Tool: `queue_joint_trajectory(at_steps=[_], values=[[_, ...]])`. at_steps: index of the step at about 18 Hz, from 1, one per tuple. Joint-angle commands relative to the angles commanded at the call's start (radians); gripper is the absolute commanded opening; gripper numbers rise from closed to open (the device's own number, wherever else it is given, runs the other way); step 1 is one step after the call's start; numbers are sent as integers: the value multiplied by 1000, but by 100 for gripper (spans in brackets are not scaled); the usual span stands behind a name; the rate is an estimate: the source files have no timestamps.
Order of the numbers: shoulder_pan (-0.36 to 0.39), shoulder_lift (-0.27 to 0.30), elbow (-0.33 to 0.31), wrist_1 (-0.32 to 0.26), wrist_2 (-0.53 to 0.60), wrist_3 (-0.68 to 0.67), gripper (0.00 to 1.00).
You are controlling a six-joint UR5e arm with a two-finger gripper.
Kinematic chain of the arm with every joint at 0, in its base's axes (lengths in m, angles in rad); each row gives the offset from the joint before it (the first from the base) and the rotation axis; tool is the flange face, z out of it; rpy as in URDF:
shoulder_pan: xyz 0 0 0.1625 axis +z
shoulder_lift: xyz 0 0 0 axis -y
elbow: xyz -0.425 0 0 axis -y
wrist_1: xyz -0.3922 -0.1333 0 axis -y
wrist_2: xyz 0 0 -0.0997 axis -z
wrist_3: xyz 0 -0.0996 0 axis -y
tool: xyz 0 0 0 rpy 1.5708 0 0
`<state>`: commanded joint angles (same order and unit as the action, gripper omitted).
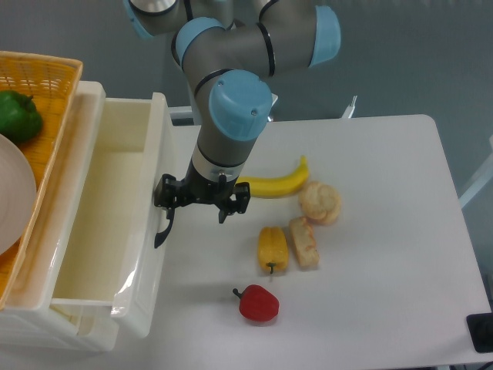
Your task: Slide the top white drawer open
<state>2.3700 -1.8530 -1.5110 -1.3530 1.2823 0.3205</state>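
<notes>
We see the top white drawer on the left side of the table. It is pulled out a long way from the white cabinet, and we can look down into its bare, pale inside. Its curved black handle sits on the drawer's front wall, which faces right.

The gripper hangs from the grey and blue arm, right by that front wall. Its left finger is at the black handle, touching it. The other finger is out over the table to the right. The fingers are spread fairly wide apart. The handle is hooked, not pinched.

On top of the cabinet, at the far left, is an orange basket. In it are a green pepper and a pale plate.

On the table to the right of the gripper lies a banana. Next to it is a round bread roll. Nearer to us are a yellow pepper and a piece of bread, side by side. Nearest of all is a red pepper.
</notes>
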Motion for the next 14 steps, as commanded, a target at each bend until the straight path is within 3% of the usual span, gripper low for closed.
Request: queue_joint_trajectory(at_steps=[14], values=[[43, 3, 17, 9, 12, 32, 100]])
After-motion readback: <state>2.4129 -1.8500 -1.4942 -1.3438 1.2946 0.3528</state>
